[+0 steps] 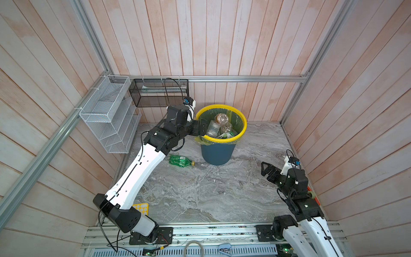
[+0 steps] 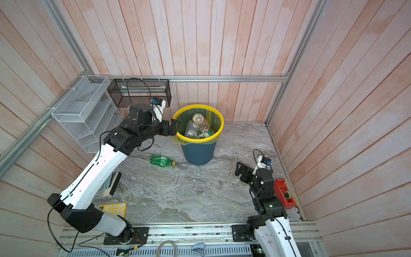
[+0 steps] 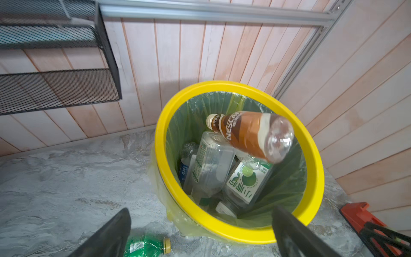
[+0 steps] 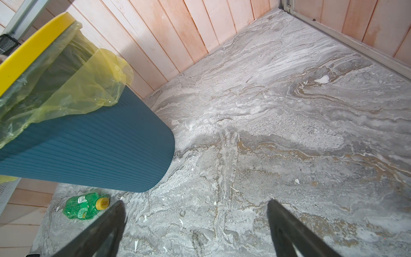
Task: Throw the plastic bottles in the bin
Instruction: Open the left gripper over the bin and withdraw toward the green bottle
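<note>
At the bin [image 3: 311,160] rim our left claw [image 1: 201,128] gapes empty, Nescafé bottle [image 3: 249,133] loose above the other bottles [image 3: 211,160]; our right claw [image 4: 195,207] hangs open near the surface's [image 1: 200,189] right edge.

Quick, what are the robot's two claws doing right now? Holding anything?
Left gripper: open, holding nothing, by the bin rim; the brown bottle is loose above the bin.
Right gripper: open, holding nothing.

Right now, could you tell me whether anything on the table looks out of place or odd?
One green bottle lies on its side on the table beside the bin, outside it. In the bin, a brown bottle tilts base up over the pile; resting or falling, I cannot tell. Nothing looks spilled or damaged.
</note>
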